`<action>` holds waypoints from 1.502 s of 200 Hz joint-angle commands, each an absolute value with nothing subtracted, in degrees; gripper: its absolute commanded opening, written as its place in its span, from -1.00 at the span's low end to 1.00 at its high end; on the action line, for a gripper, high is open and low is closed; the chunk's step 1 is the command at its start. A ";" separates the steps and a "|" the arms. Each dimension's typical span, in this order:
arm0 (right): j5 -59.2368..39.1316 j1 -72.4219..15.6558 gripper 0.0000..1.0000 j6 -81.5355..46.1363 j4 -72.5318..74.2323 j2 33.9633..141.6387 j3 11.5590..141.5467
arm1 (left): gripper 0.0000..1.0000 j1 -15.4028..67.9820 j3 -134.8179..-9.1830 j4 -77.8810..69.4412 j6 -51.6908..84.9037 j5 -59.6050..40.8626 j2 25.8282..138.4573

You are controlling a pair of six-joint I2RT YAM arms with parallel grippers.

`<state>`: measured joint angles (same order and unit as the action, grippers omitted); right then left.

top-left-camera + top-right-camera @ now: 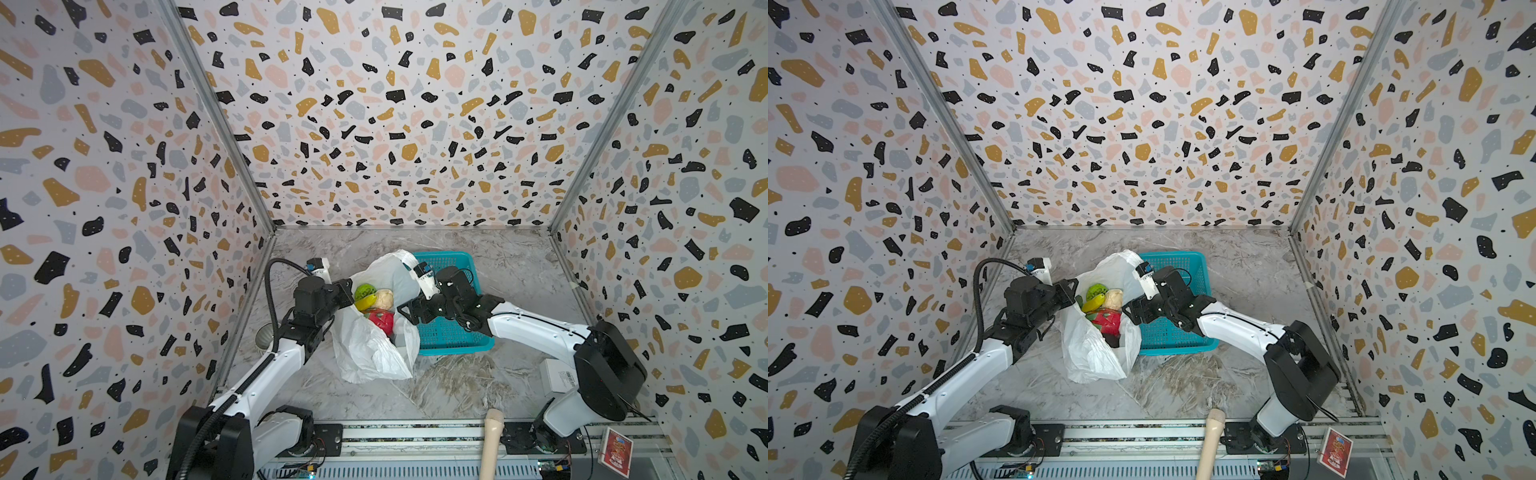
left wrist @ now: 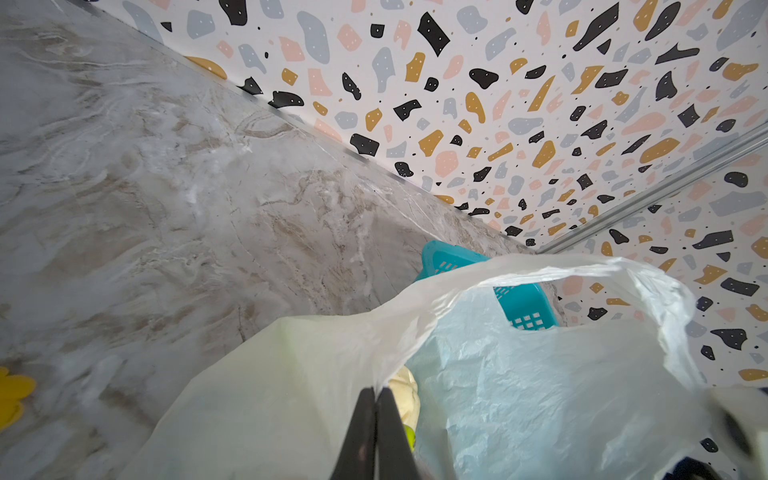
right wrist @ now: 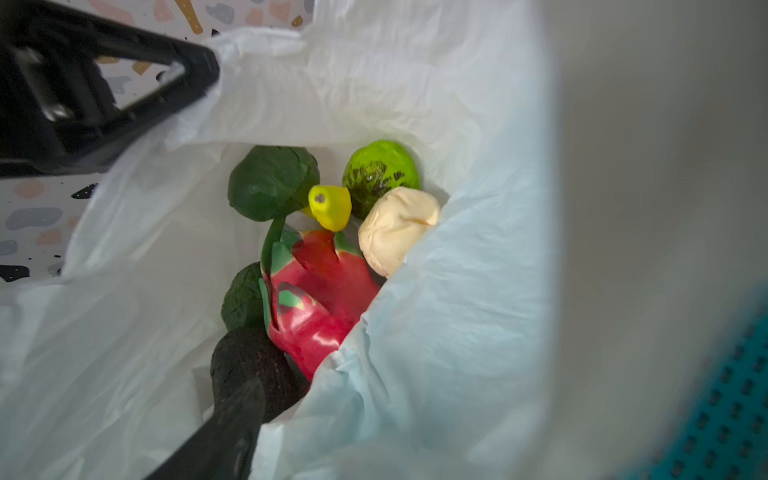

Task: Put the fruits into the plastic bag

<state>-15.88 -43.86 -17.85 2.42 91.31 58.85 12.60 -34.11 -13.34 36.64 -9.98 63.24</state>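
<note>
Checking progress: task looks nearly done, poss. complete. The plastic bag (image 1: 370,357) sits mid-table (image 1: 457,395), between the two arms, its side apparently touching the teal basket (image 1: 453,338).

The right wrist view shows the fruits piled at the bottom of the bag:
- light-green ball (image 3: 382,166)
- banana (image 3: 330,208)
- beige piece (image 3: 395,230)
- red fruit (image 3: 324,291)
- blackish oval (image 3: 245,357)
- dark green fruit (image 3: 270,183), w/ a second dark green lump (image 3: 243,299) nearby

No fruit vis. in the part of the basket that shows; the right arm covers some of it.

One open item: a small yellow object (image 2: 12,392) on the table at the edge of the left wrist view. Cannot ID it, and it is not vis. in the top views. If it is a fruit, it is left to do. Otherwise only release & withdrawal are left, in my judgement.

Grippers:
- The left gripper (image 2: 376,392) is clenched on the bag's rim, holding that side up.
- The right gripper (image 1: 409,313) has its jaws apart at the opposite side of the mouth, w/ nothing clamped that I can see. One finger (image 3: 232,428) reaches inside near the blackish oval; contact not clear.

Orientation:
- The bag's long axis runs approx. near-to-far in both top views. The closed end slumps toward the robot base, the handle loop is toward the back wall, and the mouth faces up.
- The banana is tilted, one end pointing up at the mouth.
</note>
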 commanded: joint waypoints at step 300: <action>9.00 -35.22 -1.00 -5.74 -12.72 86.51 80.69 | -1.00 23.99 -50.71 -18.73 35.70 -9.52 73.80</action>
